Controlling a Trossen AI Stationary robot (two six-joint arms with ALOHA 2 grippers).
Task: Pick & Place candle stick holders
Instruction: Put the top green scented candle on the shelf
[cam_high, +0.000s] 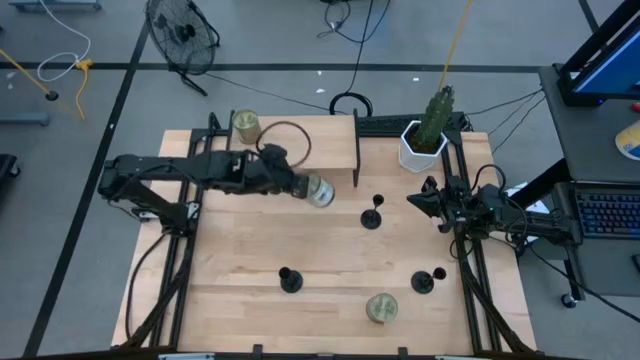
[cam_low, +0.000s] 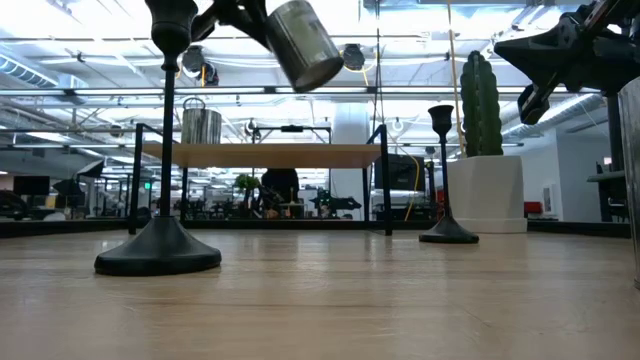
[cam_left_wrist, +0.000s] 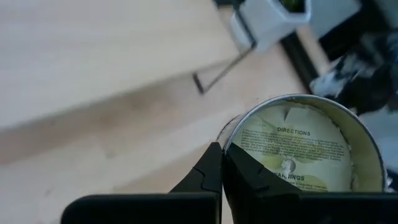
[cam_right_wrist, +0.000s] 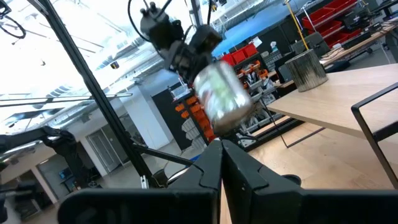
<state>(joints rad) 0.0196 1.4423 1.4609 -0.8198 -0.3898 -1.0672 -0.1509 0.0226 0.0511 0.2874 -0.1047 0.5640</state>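
Over the table's middle, left gripper (cam_high: 312, 190): carried a greenish-gold tin (cam_high: 320, 191) lifted clear of the wood, tilted; its fingertips (cam_left_wrist: 214, 168) met with no gap beside the tin's rim, so the tin hung from the closed fingers, though the exact hold could not be made out.
Tin's label: the left wrist view showed the word DIRECTIONS on its round face.
Right gripper (cam_high: 424, 203): waited near the table's right edge, just below the white planter (cam_high: 420, 150), fingers pressed together on nothing.
Candle stick holders: three black ones stood upright on the wooden table (cam_high: 250, 260), none touched by either arm.
First holder (cam_high: 372, 217): near the centre, between the two grippers.
Second holder (cam_high: 290, 280): toward the front, left of centre.
Third holder (cam_high: 424, 283): toward the front right, well apart from the second.
Other tins: one (cam_high: 382, 309) sat near the front edge between the two front holders; another (cam_high: 246, 125) sat on the raised shelf (cam_high: 300, 128) at the back left.
Planter: held a green cactus (cam_high: 436, 112).
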